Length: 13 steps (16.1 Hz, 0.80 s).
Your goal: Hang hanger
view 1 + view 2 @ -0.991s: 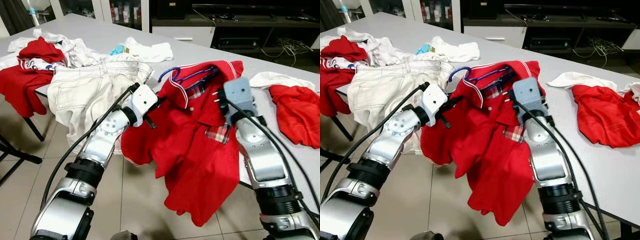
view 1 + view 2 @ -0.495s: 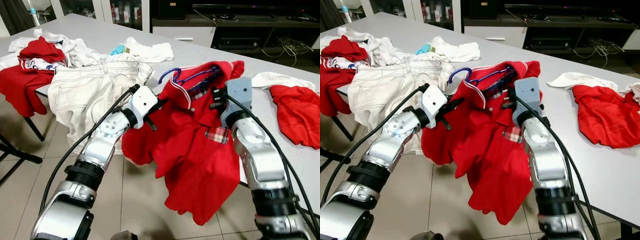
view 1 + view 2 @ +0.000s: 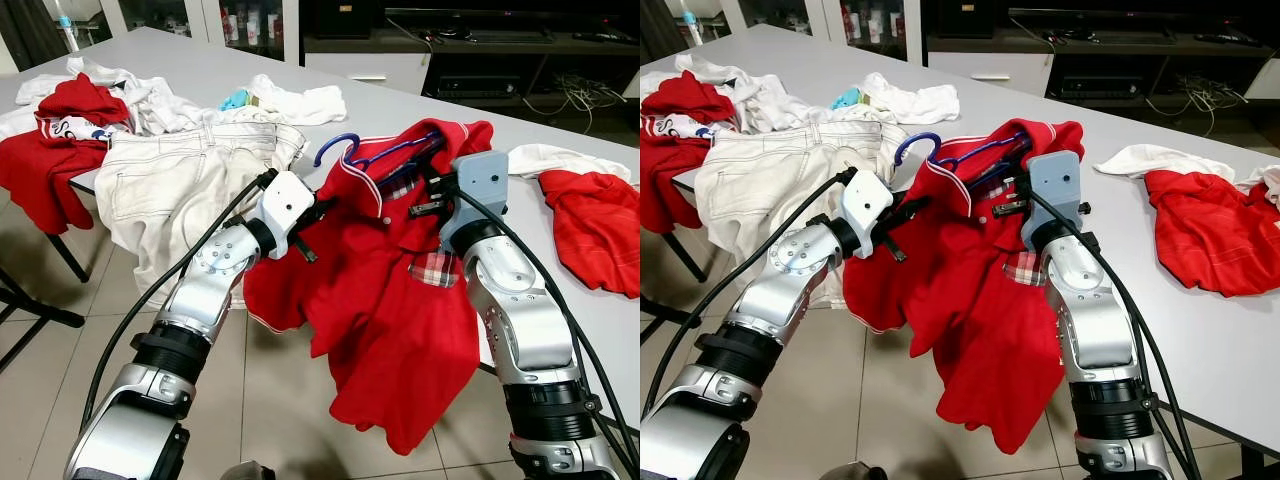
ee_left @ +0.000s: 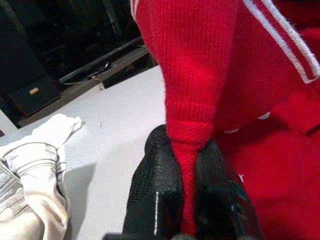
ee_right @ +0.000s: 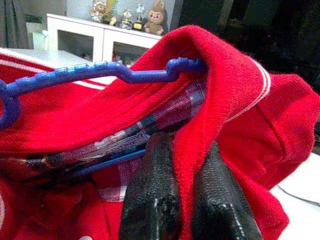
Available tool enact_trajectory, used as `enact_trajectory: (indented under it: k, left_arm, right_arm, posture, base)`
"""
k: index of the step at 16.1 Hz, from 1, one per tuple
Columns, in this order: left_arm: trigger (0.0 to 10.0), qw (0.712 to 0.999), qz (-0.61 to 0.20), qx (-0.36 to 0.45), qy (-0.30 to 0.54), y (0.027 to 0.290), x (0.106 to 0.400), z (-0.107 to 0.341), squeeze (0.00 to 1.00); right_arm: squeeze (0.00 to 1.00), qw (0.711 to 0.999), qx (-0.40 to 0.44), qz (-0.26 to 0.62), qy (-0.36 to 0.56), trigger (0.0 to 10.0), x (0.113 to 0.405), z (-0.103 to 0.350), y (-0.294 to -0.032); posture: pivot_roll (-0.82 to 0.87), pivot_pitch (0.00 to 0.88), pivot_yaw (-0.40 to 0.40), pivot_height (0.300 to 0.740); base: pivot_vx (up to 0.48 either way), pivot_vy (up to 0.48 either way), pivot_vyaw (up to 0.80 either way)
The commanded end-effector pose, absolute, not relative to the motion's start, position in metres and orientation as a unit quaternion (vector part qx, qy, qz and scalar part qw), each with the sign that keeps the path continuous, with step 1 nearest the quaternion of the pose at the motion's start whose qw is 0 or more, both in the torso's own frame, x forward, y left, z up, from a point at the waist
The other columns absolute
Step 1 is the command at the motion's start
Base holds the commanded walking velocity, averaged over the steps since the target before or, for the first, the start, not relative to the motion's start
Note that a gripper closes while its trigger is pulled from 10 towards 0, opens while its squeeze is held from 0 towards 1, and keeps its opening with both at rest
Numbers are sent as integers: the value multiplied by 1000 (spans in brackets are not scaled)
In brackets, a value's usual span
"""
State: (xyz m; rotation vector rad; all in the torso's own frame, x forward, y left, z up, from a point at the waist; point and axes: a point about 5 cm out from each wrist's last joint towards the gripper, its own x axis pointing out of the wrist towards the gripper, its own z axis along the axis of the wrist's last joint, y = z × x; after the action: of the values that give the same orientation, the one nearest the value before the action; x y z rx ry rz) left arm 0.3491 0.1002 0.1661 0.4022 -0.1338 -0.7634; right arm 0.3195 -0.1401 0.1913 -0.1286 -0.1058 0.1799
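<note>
A red polo shirt (image 3: 390,300) with a plaid inner collar hangs off the grey table's front edge (image 3: 600,320), held up between both arms. A blue plastic hanger (image 3: 365,155) sits inside its neck, hook poking out toward the left. My left gripper (image 3: 318,212) is shut on the shirt's left collar edge; the left wrist view shows red knit (image 4: 190,150) pinched between the black fingers (image 4: 155,200). My right gripper (image 3: 432,195) is shut on the right side of the collar (image 5: 192,150), just below the hanger's blue arm (image 5: 100,72).
White jeans (image 3: 170,185) drape over the table edge to the left. Red and white clothes (image 3: 80,110) are piled at the far left, another red garment (image 3: 595,225) and a white cloth (image 3: 545,158) lie at the right. A dark TV cabinet (image 3: 480,50) stands behind.
The right gripper has turned and risen a little at the collar, lifting the shirt's right shoulder. The hanger hook has shifted slightly. The left gripper keeps its hold.
</note>
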Motion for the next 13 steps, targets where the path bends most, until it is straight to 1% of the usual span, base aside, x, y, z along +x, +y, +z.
enact_trajectory:
  k: [1,9,10,11,12,13]
  left_arm:
    - [10000,905,-371,190,-86,98,348,175,0]
    - [10000,905,-371,190,-86,98,348,175,0]
    - [10000,923,-348,162,-23,103,353,165,0]
    - [10000,940,-317,112,50,108,357,152,0]
    - [10000,947,-302,77,77,110,357,146,0]
    - [10000,948,-298,68,83,111,356,144,0]
  right_arm:
    - [0,991,-64,97,-65,0,318,195,-139]
    - [0,991,-64,97,-65,0,318,195,-139]
    - [0,988,-103,67,-93,0,309,200,-145]
    - [0,983,-142,11,-115,0,300,202,-155]
    - [0,982,-148,-9,-120,0,299,204,-158]
    - [0,981,-149,-14,-123,0,299,205,-159]
  posture:
    - [-71,0,11,740]
    - [-71,0,11,740]
    - [-73,0,14,740]
    - [-75,0,15,740]
    - [-77,0,16,740]
    - [-76,0,16,740]
  base:
    - [0,0,0]
    - [0,0,0]
    - [0,0,0]
    - [0,0,0]
    - [0,0,0]
    - [0,0,0]
